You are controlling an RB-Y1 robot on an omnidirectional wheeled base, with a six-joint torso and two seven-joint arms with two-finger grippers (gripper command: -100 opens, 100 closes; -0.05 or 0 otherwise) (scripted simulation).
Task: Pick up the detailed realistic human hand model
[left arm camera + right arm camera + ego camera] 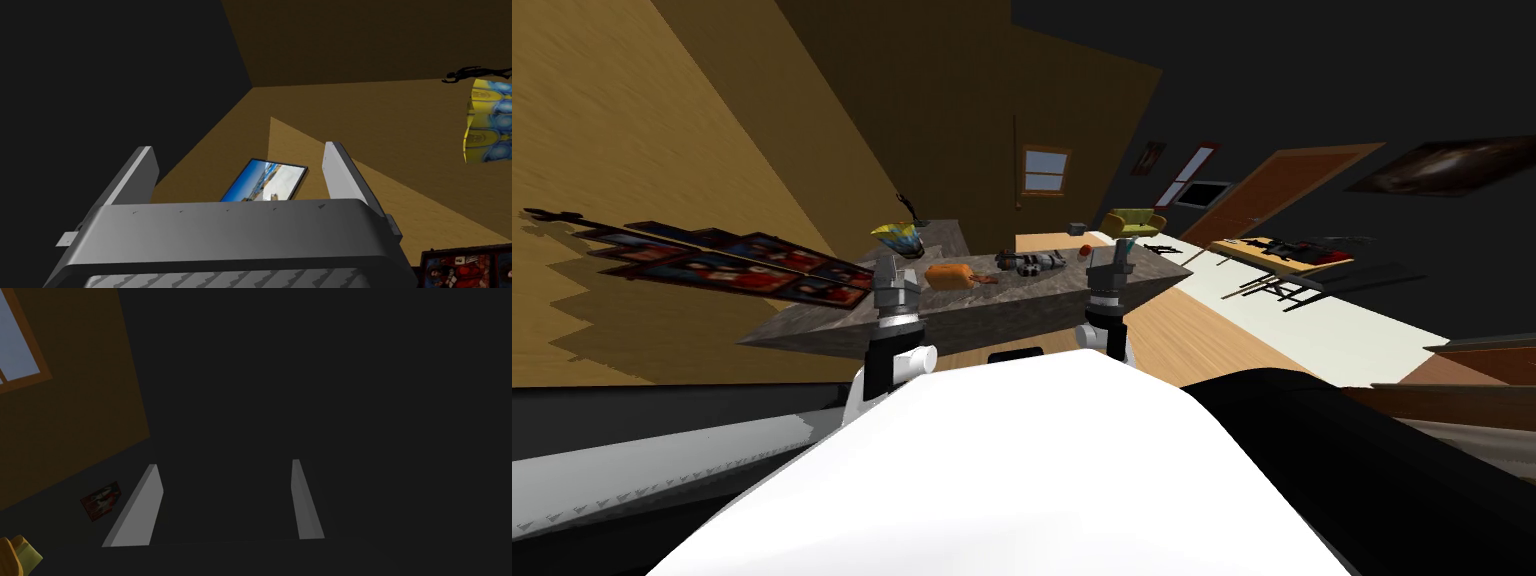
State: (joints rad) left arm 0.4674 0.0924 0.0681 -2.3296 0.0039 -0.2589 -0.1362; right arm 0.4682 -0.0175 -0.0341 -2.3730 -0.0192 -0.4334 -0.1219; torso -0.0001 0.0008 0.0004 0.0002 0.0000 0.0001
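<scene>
A grey stone-patterned table (1012, 305) stands in front of me with several small things on it. Beside an orange lump (949, 275) lies a small reddish-brown thing (984, 280), which may be the hand model; I cannot tell its shape. My left gripper (895, 268) (237, 148) is raised over the table's near left edge, open and holding nothing. At the near right edge my right gripper (1119, 252) (224, 463) is also raised, open and holding nothing. Both are short of the things on the table.
A yellow and blue vase-like object (900, 240) (487, 120) stands at the table's far left. A dark grey toy (1032, 263), a red ball (1086, 249) and a grey cube (1078, 226) lie further back. To the right stands a second table (1282, 255).
</scene>
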